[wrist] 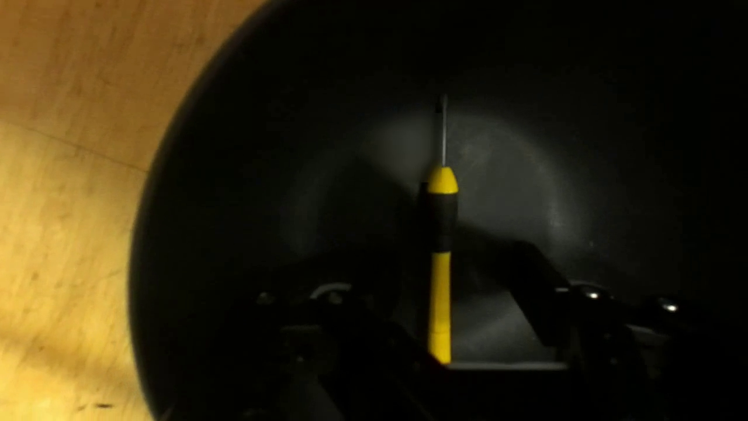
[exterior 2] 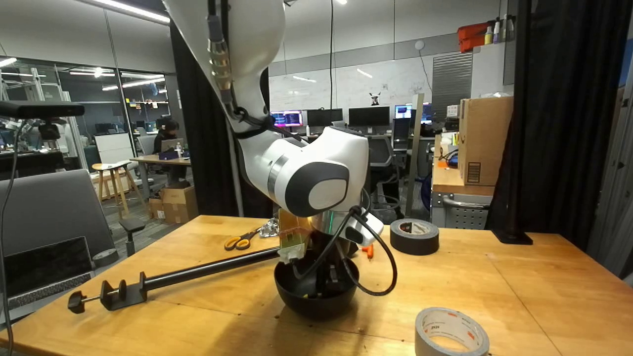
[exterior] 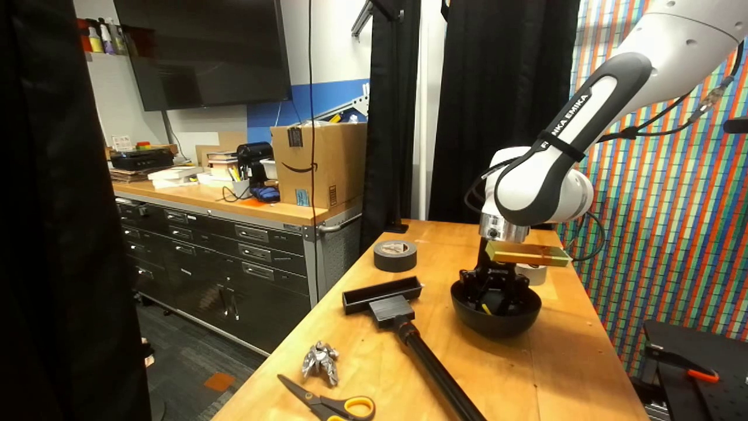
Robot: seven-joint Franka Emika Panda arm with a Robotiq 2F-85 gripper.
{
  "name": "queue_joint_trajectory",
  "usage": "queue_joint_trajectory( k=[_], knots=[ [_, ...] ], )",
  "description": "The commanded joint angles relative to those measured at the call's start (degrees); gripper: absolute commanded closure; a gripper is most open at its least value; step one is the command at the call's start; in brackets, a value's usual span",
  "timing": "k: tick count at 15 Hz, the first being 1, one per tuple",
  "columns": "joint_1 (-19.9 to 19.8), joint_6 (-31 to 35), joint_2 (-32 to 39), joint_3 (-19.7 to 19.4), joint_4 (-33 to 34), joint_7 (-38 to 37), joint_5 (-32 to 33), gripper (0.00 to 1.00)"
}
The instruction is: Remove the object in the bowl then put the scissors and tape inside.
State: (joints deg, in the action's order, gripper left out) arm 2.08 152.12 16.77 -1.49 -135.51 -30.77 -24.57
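Note:
A yellow-and-black screwdriver (wrist: 440, 298), the object, lies inside the black bowl (exterior: 497, 328), its thin metal shaft toward the top of the wrist view. My gripper (wrist: 449, 270) reaches down into the bowl with its fingers spread on both sides of the handle. A clear gap shows between the handle and the right finger (wrist: 537, 292); the left finger is hard to make out in the dark. Orange-handled scissors (exterior: 318, 403) rest on the table, away from the bowl. Two tape rolls stand there too: a black tape (exterior: 395, 261) and a grey tape (exterior 2: 424, 341).
A long black pole (exterior: 435, 368) with a wide trough-like head lies beside the bowl. Crumpled silver foil (exterior: 320, 362) sits near the scissors. A yellowish block (exterior: 526, 254) is fixed at my wrist, and a loose cable (exterior 2: 385, 277) hangs close to the bowl's rim.

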Motion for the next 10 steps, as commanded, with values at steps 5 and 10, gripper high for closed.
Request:
queue_joint_trajectory(
  k=[5, 10],
  knots=[
    [0.0, 0.8, 0.8, -0.3, 1.5, -0.3, 0.8, 0.94],
    [-0.2, -1.2, -1.5, -0.7, 0.7, -0.4, 1.4, 0.91]
  ],
)
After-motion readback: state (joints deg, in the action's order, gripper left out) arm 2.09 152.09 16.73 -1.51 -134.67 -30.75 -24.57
